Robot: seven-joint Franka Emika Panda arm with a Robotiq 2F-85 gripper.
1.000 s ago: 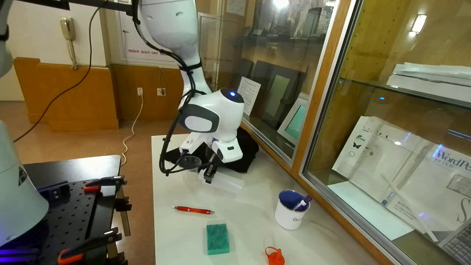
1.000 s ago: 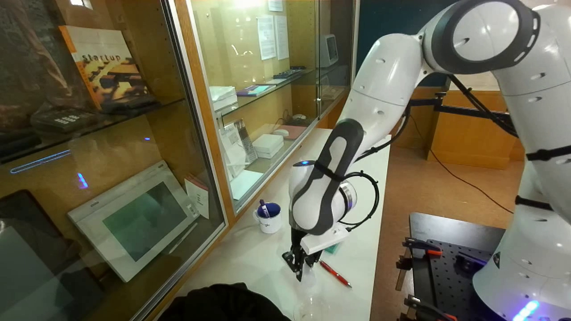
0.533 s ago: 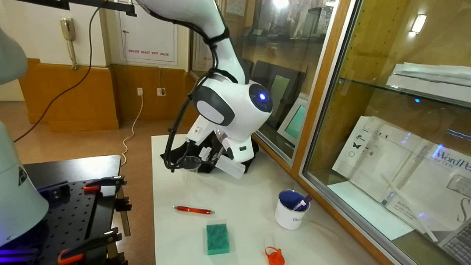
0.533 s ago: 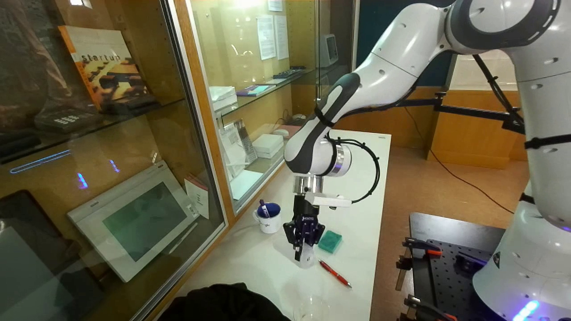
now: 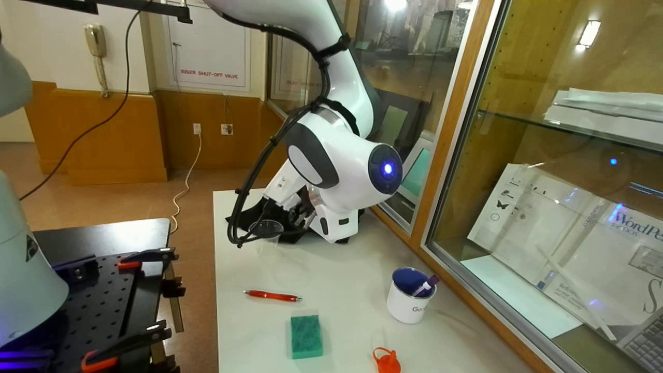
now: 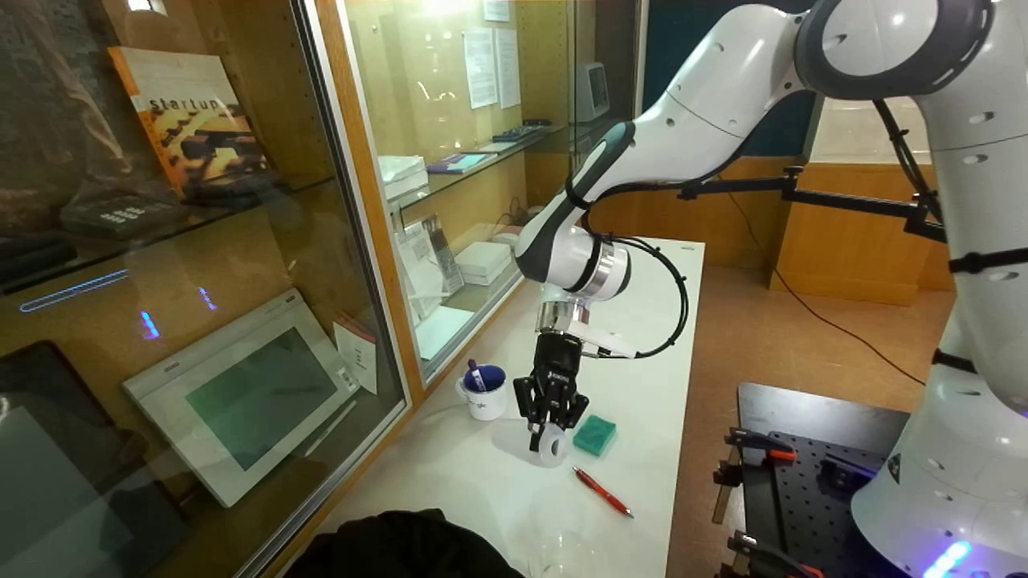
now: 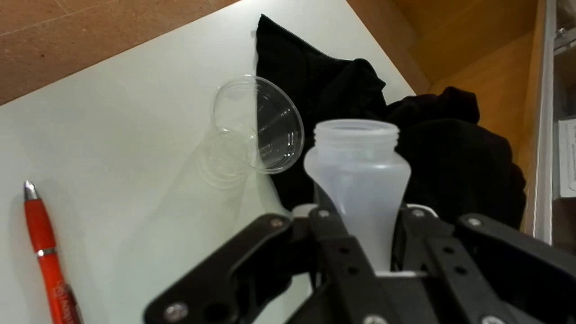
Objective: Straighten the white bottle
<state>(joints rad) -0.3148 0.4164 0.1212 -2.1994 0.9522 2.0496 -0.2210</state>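
1. Glass-fronted display cases line one side of a white table; a wall phone shows in an exterior view, and a book lettered "startup" in an exterior view too

2. Black gripper has the white bottle in its grasp, pressed from both sides of the body, which is plainest in the wrist view

3. So the bottle is over the table, appearing in the wrist view near a clear cup and in front of black cloth; whether it touches the tabletop I cannot tell

4. In an exterior view the robot arm hides most or all of it, so its pose cannot be read there

5. In an exterior view its round mouth faces the camera with the body foreshortened behind, so the long axis is tilted off upright

6. In the wrist view the long axis runs almost straight up the picture, the threaded neck pointing to the top, away from the gripper's base; exact tilt I cannot tell

7. Red pen appears in all three views; green sponge and white mug holding a purple-capped marker show in both exterior views but not the wrist view; a small orange piece with a loop shows in an exterior view
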